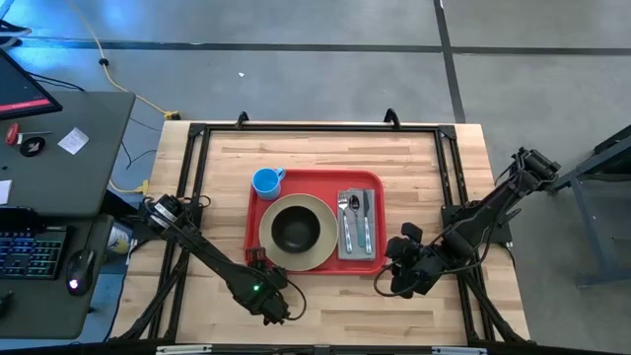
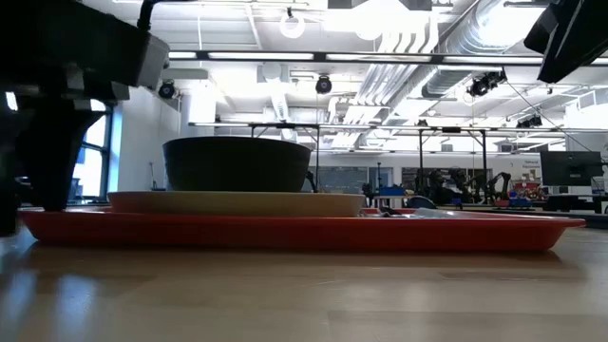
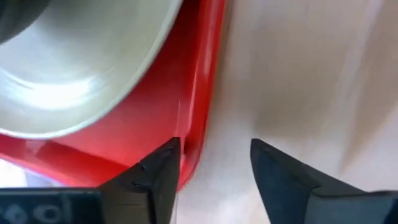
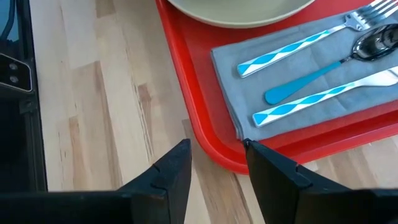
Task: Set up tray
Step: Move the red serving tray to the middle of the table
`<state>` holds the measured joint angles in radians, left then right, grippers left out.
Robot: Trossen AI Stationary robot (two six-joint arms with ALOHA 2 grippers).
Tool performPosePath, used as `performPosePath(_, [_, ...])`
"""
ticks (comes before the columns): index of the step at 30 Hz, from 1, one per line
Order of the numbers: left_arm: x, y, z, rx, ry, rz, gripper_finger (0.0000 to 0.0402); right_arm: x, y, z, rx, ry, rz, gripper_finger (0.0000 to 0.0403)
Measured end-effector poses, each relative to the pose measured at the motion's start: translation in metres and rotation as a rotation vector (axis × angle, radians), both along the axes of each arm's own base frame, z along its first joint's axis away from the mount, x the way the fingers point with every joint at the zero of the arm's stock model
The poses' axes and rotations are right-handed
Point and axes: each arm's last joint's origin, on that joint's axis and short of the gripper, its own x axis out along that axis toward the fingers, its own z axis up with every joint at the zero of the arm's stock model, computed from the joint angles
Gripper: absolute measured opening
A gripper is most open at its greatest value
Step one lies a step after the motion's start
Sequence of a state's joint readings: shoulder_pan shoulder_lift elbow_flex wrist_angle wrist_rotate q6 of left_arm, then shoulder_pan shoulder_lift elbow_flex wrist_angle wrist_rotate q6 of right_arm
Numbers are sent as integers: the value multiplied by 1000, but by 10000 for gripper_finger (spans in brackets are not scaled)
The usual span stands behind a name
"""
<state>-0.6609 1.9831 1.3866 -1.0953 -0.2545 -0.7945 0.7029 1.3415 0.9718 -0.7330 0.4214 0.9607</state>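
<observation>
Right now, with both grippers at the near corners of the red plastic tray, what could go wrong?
1. The left gripper stands open astride the red plastic tray's rim; an uneven lift could slide the black bowl and cream plate.
2. The right gripper is open at the other corner; tilting may shift the cutlery off the grey napkin.

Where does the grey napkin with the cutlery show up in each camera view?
High view: the napkin lies on the right part of the red tray, beside the plate.
Low view: not distinguishable; only cutlery glints right of the plate.
Left wrist view: not in it.
Right wrist view: upper right, near the tray's corner, carrying fork, spoon and knife.
Shared landmark: the red tray's rim, visible in all four views.
</observation>
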Motion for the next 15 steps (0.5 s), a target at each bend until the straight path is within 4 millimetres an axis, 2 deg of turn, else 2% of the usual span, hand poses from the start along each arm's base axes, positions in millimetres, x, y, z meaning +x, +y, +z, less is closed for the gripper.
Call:
performPosePath(4, [3, -2, 14, 9, -4, 21, 246, 0, 0, 0, -16, 0, 18, 145])
performPosePath(9, [0, -12, 32, 38, -18, 2, 249, 1, 3, -1, -13, -29, 64, 145])
performPosePath(15, [-13, -28, 45, 72, -28, -28, 236, 7, 14, -32, -46, -35, 223, 145])
